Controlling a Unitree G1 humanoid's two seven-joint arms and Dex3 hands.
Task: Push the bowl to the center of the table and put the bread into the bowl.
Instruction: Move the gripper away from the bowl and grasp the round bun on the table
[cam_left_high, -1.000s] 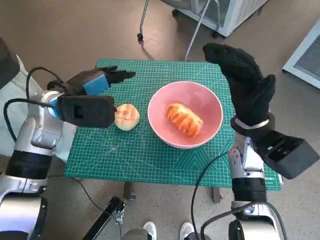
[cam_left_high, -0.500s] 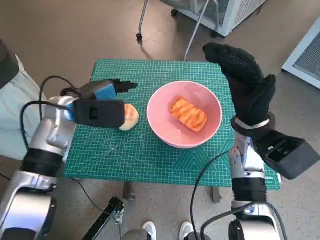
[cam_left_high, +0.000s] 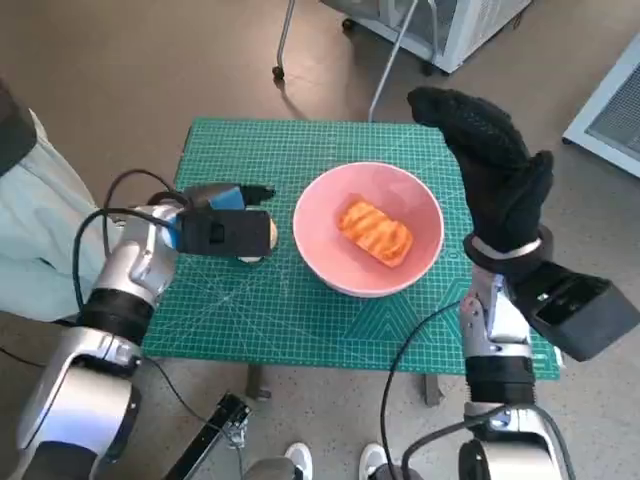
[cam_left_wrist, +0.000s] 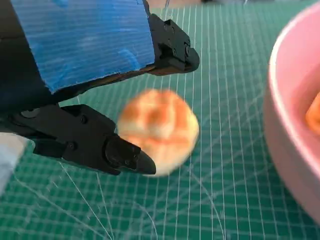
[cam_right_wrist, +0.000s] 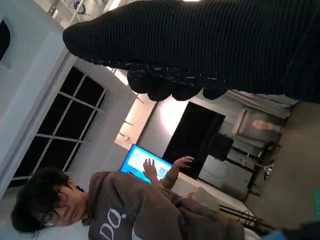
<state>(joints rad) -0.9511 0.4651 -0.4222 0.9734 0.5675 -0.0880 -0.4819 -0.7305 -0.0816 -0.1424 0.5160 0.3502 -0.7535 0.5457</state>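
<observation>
While the pink bowl sits near the middle of the green cutting mat that covers the bench, an orange-glazed bread piece already lies inside it. A second bread, a round pale bun, rests on the mat just beside the bowl, on the robot's left. The left hand is low over that bun, and in the left wrist view its black fingers lie on either side of the bun with a gap between them; whether they touch it I cannot tell. The right hand is raised by the bowl's right rim, its gloved fingers stretched out and holding nothing. A person in a brown hoodie shows in the right wrist view.
</observation>
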